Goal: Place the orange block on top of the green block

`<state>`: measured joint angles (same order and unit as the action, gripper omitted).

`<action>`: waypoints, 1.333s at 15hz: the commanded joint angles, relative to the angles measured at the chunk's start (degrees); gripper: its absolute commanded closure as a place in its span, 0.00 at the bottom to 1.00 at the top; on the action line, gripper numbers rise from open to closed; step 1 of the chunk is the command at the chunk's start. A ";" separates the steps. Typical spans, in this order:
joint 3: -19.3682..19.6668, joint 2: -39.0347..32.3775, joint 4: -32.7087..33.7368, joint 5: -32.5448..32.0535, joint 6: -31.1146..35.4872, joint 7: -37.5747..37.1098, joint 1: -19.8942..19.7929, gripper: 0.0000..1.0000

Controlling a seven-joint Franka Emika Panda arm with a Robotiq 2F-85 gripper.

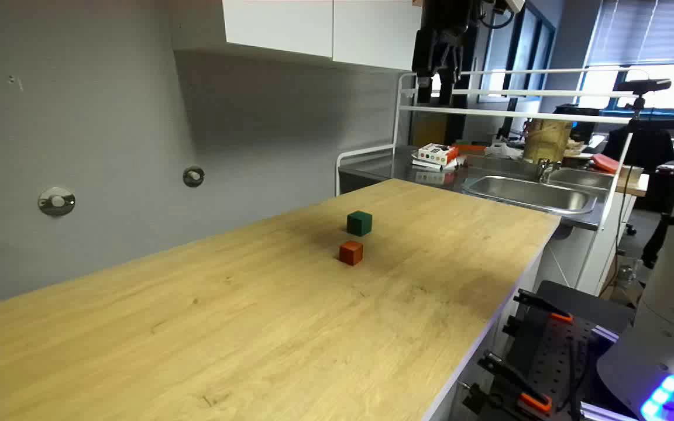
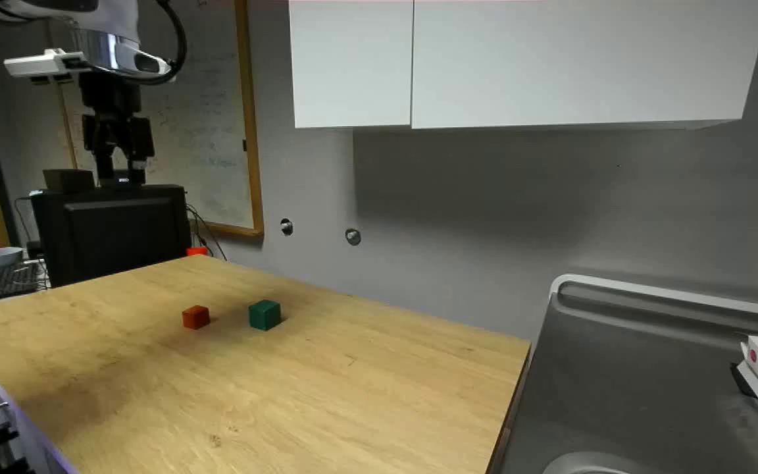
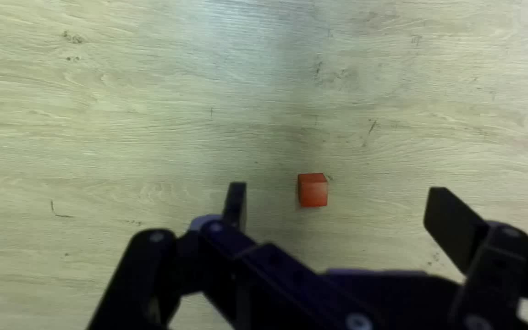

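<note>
Pincer points down | fingers spread | high above tabletop

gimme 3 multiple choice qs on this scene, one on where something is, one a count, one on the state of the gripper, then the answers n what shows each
1. Where does the orange block sit?
A) on the wooden tabletop, apart from the green block
B) stacked on the green block
C) underneath the green block

2. How many blocks are on the wooden tabletop?
A) one
B) four
C) two

3. How does the gripper stand?
A) shut on the orange block
B) open, holding nothing
C) shut on nothing

Answers:
1 A: in both exterior views, wood shows between the two blocks.
2 C: both exterior views show just one orange and one green.
3 B: in the wrist view its jaws stand wide apart, and both exterior views show it high above the blocks.
</note>
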<state>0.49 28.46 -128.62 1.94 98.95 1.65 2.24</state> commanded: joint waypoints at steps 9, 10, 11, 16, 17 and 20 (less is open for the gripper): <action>-0.32 0.05 0.24 0.15 -0.02 0.13 -0.38 0.00; -0.17 -0.51 0.52 0.30 0.10 -0.12 -0.54 0.00; -0.04 -1.33 0.83 0.40 0.25 -0.48 -0.77 0.00; -0.11 -9.38 2.36 1.23 5.73 -1.54 -1.19 0.00; -0.28 -11.49 2.98 1.51 7.02 -1.94 -1.12 0.00; -0.83 -18.75 5.04 2.52 10.74 -3.51 -0.86 0.00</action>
<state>0.44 17.07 -127.78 2.96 107.97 0.45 1.29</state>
